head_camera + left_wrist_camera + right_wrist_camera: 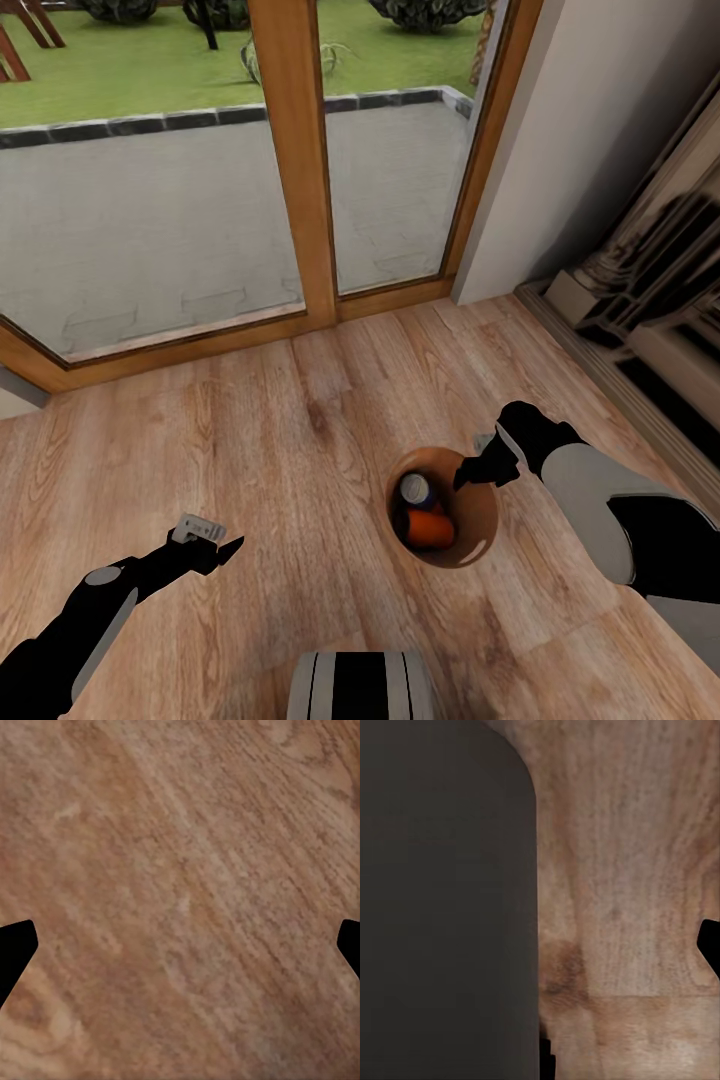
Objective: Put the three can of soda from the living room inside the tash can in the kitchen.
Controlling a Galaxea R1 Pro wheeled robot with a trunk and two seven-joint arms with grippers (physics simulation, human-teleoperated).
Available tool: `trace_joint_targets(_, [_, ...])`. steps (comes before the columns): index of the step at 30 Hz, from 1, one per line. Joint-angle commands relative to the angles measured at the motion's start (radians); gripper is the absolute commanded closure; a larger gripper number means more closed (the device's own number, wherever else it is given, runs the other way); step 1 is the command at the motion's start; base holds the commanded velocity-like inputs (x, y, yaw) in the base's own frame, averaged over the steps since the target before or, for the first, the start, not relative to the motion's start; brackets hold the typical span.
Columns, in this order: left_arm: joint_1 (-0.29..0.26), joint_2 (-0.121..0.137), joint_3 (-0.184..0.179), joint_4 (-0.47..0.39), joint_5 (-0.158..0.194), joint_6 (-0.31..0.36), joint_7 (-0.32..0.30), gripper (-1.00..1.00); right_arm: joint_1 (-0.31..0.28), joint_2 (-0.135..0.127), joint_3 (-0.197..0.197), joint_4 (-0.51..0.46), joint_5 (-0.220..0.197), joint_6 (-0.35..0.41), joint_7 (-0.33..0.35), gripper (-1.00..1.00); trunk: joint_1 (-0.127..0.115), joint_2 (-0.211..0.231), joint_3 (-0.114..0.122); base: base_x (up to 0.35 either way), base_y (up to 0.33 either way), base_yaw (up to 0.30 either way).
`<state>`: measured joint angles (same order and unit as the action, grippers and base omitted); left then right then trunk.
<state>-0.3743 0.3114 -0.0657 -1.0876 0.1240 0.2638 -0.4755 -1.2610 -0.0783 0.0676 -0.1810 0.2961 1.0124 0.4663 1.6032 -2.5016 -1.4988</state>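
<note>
The tash can (478, 540) stands on the wood floor right of centre, brown inside, and its dark grey outer wall (442, 907) shows close up in the right wrist view. Inside it lie a blue can of soda (415, 489) with a silver top and an orange one (432, 530). My right gripper (470, 474) is at the bin's far right rim and open; one fingertip (709, 945) hangs over the floor outside the wall, and the other is hidden by the bin. My left gripper (232, 547) (180, 945) hangs open over bare floor to the left, holding nothing.
A glass patio door with a wooden frame (300, 170) runs along the far side. A pale wall corner (560, 170) and a stone-like surround (640, 300) stand to the right. My own base (360, 685) is at the near edge. Wood floor (250, 430) stretches left of the bin.
</note>
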Motion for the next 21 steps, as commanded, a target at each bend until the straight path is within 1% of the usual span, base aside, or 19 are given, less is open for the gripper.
trace_joint_targets(1, [0.0, 0.0, 0.0, 0.0, 0.0, 0.0, 0.0, -1.0, 0.0, 0.0, 0.0, 0.0, 0.0, 0.0, 0.0, -1.0, 0.0, 0.0, 0.0, 0.0, 0.0, 0.0])
trace_joint_targets(5, [0.0, 0.0, 0.0, 0.0, -0.001, 0.0, 0.001, -1.0, 0.0, 0.0, 0.0, 0.0, 0.0, 0.0, 0.0, -1.0, 0.0, 0.0, 0.0, 0.0, 0.0, 0.0])
trace_joint_targets(12, [0.0, 0.0, 0.0, 0.0, -0.006, 0.004, 0.0, -1.0, 0.003, 0.0, 0.0, 0.0, 0.0, 0.0, 0.0, -1.0, -0.003, 0.002, 0.027, 0.0, 0.0, 0.0])
trace_joint_targets(21, [0.0, 0.0, 0.0, 0.001, -0.007, 0.009, 0.0, -1.0, 0.004, 0.001, 0.001, 0.0, 0.0, 0.0, -0.001, -1.0, -0.038, 0.065, 0.055, 0.0, 0.0, 0.0])
